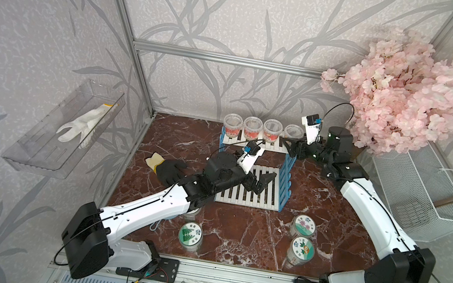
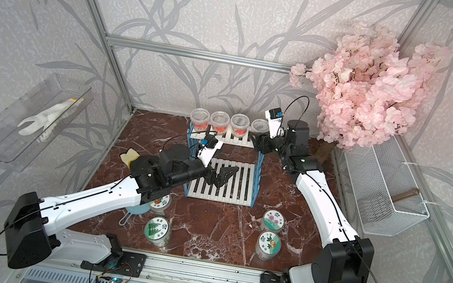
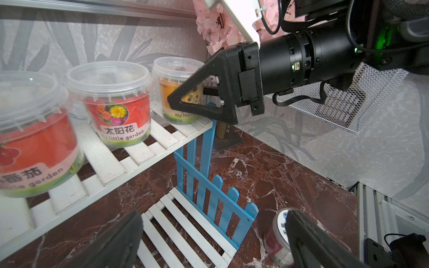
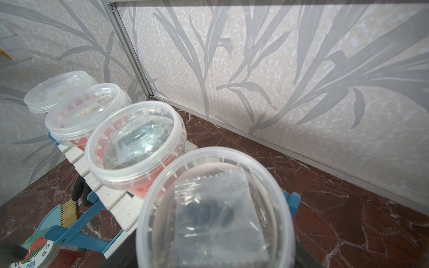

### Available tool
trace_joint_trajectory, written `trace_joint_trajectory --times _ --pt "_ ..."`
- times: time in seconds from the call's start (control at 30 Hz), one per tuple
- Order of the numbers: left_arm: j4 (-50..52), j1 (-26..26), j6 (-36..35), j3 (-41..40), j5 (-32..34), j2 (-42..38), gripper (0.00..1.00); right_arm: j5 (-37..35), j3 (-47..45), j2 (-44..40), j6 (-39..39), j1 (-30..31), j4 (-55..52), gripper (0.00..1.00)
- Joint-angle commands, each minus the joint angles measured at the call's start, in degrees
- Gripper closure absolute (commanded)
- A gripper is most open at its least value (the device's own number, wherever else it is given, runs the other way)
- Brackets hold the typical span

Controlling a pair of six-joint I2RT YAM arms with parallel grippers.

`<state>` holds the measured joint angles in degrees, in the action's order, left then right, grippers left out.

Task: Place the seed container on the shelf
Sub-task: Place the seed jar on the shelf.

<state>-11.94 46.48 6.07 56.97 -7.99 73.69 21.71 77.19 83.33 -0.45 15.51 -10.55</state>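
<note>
Seed container [image 4: 213, 208] betw. R gripper [image 1: 288, 146] jaws, on shelf [image 4: 109, 197] top tier; grip unclear.

Four seed containers [image 1: 252, 126] line the shelf's [image 1: 240, 197] upper tier, centre frame; the right gripper [image 1: 288, 142] is at the rightmost, while the left gripper [image 1: 261, 185], fingers spread, hangs above the lower tier.

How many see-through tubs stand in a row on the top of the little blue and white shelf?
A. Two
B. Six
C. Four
C: in both top views, four clear tubs stand side by side along the top tier of the shelf.
</note>
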Motion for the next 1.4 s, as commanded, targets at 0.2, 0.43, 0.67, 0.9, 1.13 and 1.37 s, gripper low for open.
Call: trace_joint_trajectory --times 0.2,0.43,0.67,0.9,1.13,1.37 --pt "0.51 -0.26 -0.18 0.22 0.34 -0.73 0.00 1.31 2.59 1.35 -0.99 -0.48 2.02 0.28" --pt "0.88 -0.31 -0.13 0.03 0.26 -0.45 0.00 0.93 2.32 1.31 -1.53 -0.48 1.68 0.24" --pt "1.22 -0.31 0.00 0.25 -0.46 -0.75 0.00 0.34 1.37 -0.87 -1.77 -0.48 1.33 0.14" --pt "1.34 -0.34 0.01 -0.02 -0.21 -1.19 0.00 0.20 -0.65 -4.53 -2.72 -0.48 -0.69 0.10" --pt "1.38 -0.32 0.26 -0.07 -0.49 -1.30 0.00 0.94 -1.42 -6.81 -1.46 -0.65 -1.19 0.13" --pt "1.56 -0.33 0.18 -0.39 -0.08 -1.66 0.00 1.05 -0.97 -7.13 1.36 -1.62 -0.99 0.17"
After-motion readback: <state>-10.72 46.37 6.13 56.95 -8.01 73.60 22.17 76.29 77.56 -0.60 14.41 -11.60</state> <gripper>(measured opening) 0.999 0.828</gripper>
